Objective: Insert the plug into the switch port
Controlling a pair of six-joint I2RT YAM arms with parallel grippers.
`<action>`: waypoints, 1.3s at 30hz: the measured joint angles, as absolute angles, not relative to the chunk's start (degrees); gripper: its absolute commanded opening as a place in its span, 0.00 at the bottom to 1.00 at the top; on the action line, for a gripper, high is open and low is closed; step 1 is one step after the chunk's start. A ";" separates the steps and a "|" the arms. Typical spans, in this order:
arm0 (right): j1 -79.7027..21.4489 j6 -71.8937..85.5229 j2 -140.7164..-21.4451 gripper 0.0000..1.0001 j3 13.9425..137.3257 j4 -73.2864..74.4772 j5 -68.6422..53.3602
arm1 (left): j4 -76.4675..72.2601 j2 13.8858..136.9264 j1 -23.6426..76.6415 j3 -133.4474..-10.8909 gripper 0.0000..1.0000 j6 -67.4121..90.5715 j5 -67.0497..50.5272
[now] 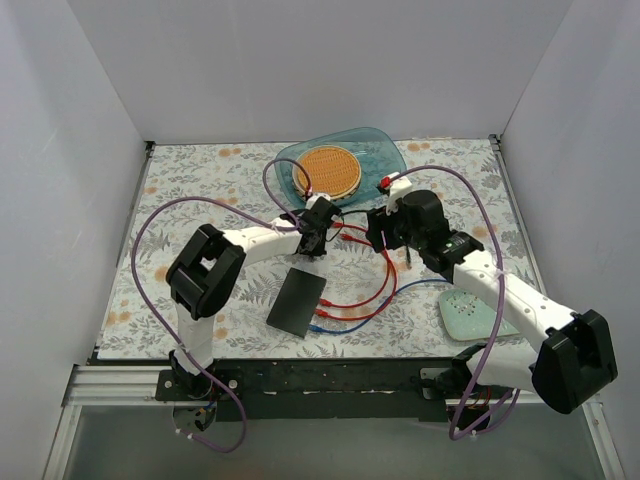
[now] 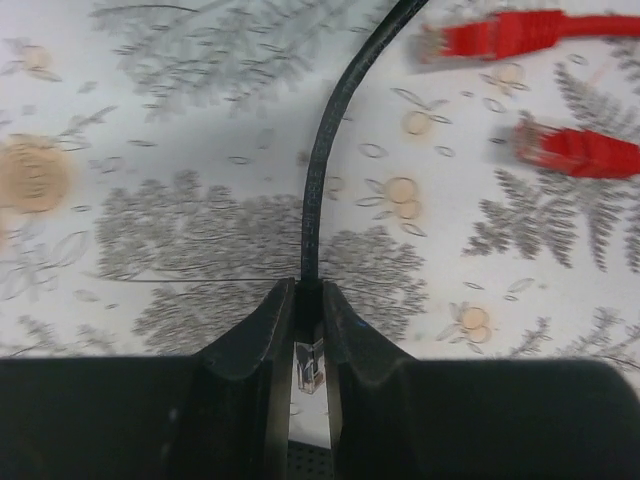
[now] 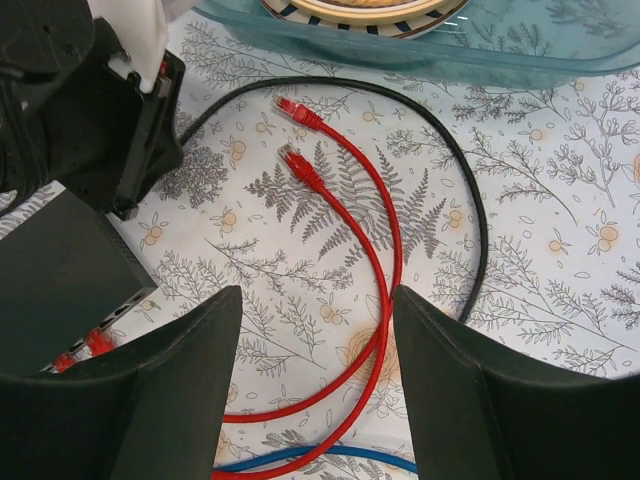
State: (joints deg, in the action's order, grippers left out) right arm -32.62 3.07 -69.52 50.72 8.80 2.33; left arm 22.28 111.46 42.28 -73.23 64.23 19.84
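The clear plug (image 2: 310, 362) of a black cable (image 2: 318, 170) sits pinched between the fingers of the left claw (image 2: 306, 300), which is clenched on it low over the floral surface (image 1: 190, 180). The switch (image 1: 297, 301), a flat black box, lies near that claw on the side toward the arm bases, with red plugs (image 3: 97, 344) in its ports. The right claw (image 3: 317, 300) hangs released, jaws wide, above loops of red cable (image 3: 385, 260) and a blue cable (image 3: 300, 458).
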 measured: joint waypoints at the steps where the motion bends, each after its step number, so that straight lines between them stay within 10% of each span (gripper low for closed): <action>1: -32.62 3.07 -69.30 0.68 50.72 8.82 2.33 | 24.34 111.39 42.02 -74.02 0.00 64.45 21.10; 23: -32.32 -1.21 -53.98 0.88 50.17 6.72 -3.44 | 22.50 82.81 41.95 -82.81 0.01 58.89 7.75; 29: -32.32 -1.96 -55.46 0.88 50.89 6.74 -3.51 | 22.87 87.42 41.67 -71.90 0.50 58.70 7.35; 39: -32.32 -1.93 -57.06 0.88 50.76 7.57 -3.16 | 24.67 95.50 41.32 -65.73 0.37 60.49 9.98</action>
